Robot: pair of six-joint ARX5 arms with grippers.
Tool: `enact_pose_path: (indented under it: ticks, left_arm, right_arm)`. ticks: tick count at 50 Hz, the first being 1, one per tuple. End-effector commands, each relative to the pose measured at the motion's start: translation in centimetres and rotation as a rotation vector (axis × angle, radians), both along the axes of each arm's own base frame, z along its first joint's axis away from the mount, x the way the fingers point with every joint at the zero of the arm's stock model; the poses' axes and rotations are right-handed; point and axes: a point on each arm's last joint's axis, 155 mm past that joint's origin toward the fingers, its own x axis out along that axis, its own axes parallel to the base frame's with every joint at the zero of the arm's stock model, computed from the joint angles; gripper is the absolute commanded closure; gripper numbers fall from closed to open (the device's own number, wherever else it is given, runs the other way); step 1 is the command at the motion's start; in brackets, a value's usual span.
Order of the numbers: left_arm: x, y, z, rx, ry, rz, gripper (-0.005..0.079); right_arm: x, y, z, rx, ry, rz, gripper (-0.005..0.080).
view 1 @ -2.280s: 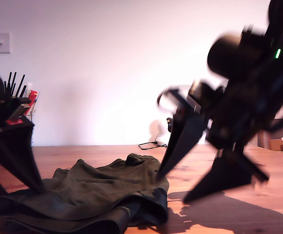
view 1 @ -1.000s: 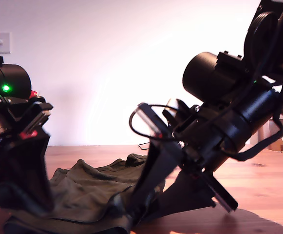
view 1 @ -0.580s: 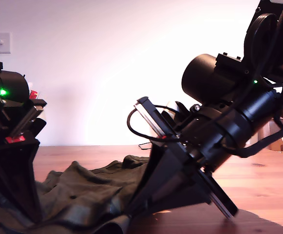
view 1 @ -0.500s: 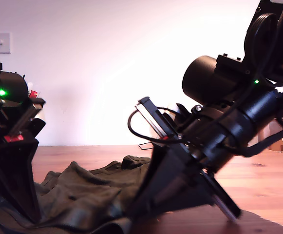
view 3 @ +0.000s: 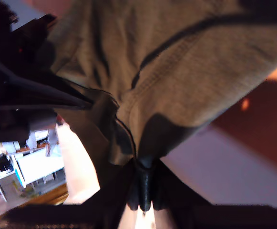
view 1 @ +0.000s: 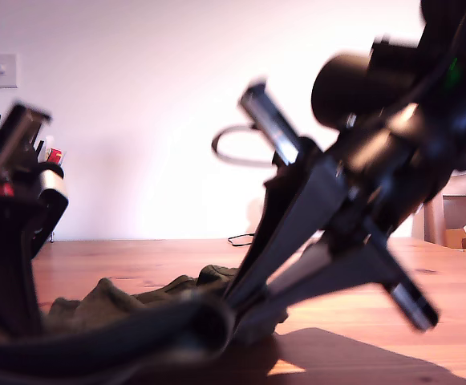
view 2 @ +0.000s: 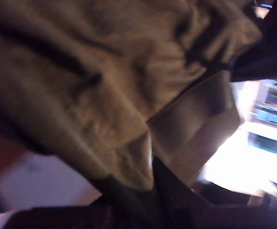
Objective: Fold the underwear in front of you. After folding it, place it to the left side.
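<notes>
One underwear, soft, light and limp by the look of it, lies bunched on the tabletop and is best taken by its hems. Two claws hold it: my first claw clamped on an edge, my second claw pinched on a dark hem

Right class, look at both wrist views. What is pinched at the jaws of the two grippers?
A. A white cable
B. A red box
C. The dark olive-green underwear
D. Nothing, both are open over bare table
C: the underwear bunches into the closed tips of my second gripper, and the same cloth runs into my first gripper in the other wrist view.
</notes>
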Motion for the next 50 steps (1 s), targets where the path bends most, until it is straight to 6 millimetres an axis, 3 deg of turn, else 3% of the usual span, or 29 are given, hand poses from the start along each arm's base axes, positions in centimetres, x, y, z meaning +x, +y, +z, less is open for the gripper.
enact_pose_path:
  ticks: [1, 13, 21, 30, 50]
  left_arm:
    - [-0.9, -0.2, 0.5, -0.039, 0.041, -0.001, 0.0762]
    - [-0.6, -0.7, 2.4, -0.115, 0.022, 0.018, 0.0762]
    - [0.5, -0.3, 2.4, -0.119, 0.008, 0.057, 0.0762]
    - [3.1, 0.7, 2.3, -0.135, -0.046, 0.136, 0.0762]
    - [8.0, 1.8, 2.3, -0.163, -0.166, 0.268, 0.0762]
  right_arm:
    - [-0.3, 0.0, 0.3, 0.003, 0.005, 0.006, 0.0764]
    - [-0.4, 0.2, 1.1, 0.013, 0.025, 0.012, 0.0764]
    - [1.6, 0.8, 2.7, 0.047, -0.019, -0.010, 0.0764]
    - [4.0, 0.9, 4.2, 0.068, -0.069, -0.050, 0.0764]
    - [7.4, -0.5, 2.8, -0.034, -0.177, -0.154, 0.0764]
